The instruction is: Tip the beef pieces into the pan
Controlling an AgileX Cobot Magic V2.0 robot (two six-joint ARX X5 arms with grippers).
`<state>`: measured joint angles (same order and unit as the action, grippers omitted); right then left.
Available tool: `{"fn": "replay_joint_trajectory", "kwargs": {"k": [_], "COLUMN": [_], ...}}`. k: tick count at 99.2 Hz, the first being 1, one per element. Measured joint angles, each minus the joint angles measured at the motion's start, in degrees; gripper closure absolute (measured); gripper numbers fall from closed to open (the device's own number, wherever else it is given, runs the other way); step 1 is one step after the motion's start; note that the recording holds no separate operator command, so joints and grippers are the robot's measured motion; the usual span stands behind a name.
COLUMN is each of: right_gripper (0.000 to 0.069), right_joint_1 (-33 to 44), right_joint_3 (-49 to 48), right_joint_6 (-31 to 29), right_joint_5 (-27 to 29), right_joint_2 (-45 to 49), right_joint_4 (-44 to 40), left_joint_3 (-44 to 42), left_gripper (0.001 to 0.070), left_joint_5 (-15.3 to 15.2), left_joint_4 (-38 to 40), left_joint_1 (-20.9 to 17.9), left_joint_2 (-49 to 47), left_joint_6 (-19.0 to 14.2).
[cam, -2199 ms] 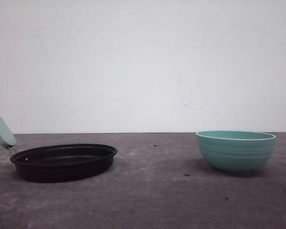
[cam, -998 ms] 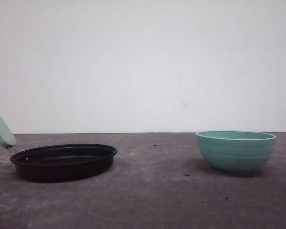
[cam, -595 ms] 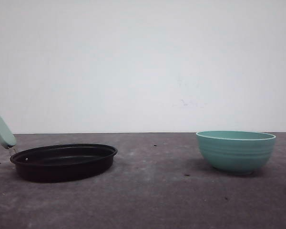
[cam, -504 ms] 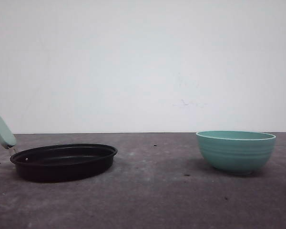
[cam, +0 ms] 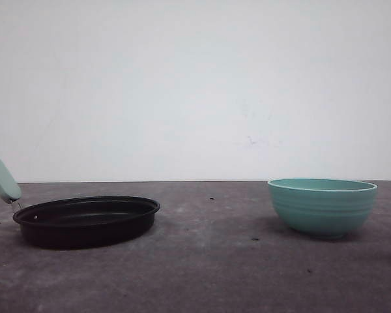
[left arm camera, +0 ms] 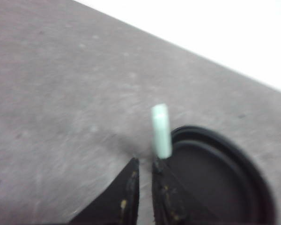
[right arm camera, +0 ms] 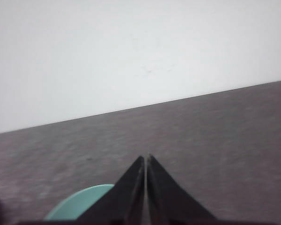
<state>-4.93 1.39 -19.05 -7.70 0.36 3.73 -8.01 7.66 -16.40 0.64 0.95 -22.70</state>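
Nothing is lifted yet: the right gripper (right arm camera: 145,161), fingers pressed together and empty, hangs just above the teal bowl (right arm camera: 82,202), which it must grasp to pour into the black pan (cam: 86,220).

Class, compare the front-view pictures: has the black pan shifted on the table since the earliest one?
No. The pan sits at the same spot left of the teal bowl, with its handle at the same angle.
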Motion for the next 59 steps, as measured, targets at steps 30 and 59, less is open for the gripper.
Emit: {"fn": "replay_joint_trajectory", "kwargs": {"k": [30, 59], "right_gripper": [0.0684, 0.0684], "right_joint_1": [-0.04, -0.04], "right_joint_3": [17.84, 35.80], "right_joint_6": [-3.17, 1.62], "right_joint_5": [-0.50, -2.69], "right_joint_2": [5.20, 19.39], "right_joint_4": [-10.80, -13.42], "left_joint_3": [-17.55, -38.97], "left_gripper": [0.0685, 0.0685], "left_joint_5": [0.04, 4.72], "left_joint_4": [0.11, -0.13], "left_joint_1": [0.00, 0.00], "left_joint_2": [13.38, 33.77], "left_joint_6": [1.27, 4.57]}}
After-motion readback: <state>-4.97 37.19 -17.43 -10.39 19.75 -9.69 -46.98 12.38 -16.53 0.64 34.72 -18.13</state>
